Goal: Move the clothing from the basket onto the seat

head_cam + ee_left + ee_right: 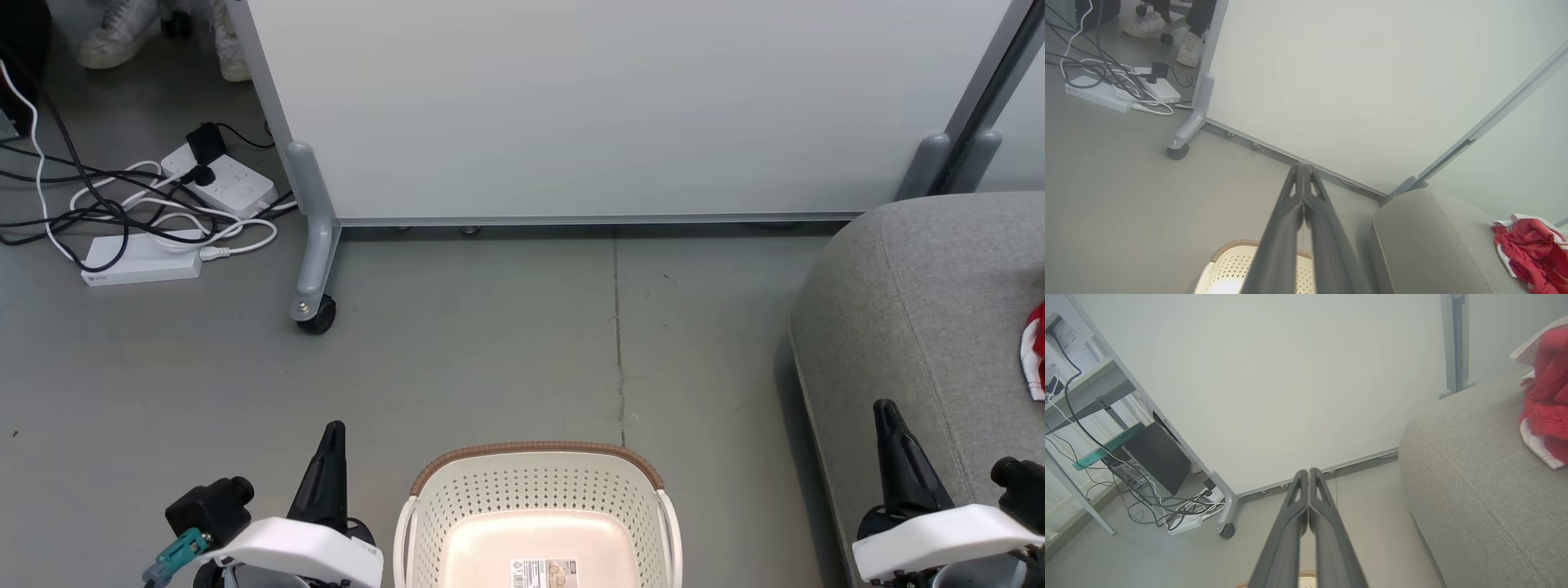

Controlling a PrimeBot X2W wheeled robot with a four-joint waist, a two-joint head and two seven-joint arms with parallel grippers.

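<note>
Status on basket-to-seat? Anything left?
Done: red-and-white clothing lies on the grey seat; the basket looks bare inside but for a label. In hand: nothing, left gripper and right gripper are shut and empty. Left: apparently nothing, though the basket's near end is out of frame.

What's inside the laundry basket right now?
The basket shows a bare white floor with a printed label; its near end lies beyond the picture's edge, unseen.

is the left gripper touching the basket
Apart. The head view shows a strip of bare floor between the shut left gripper and the basket, whose rim it stands beside.
</note>
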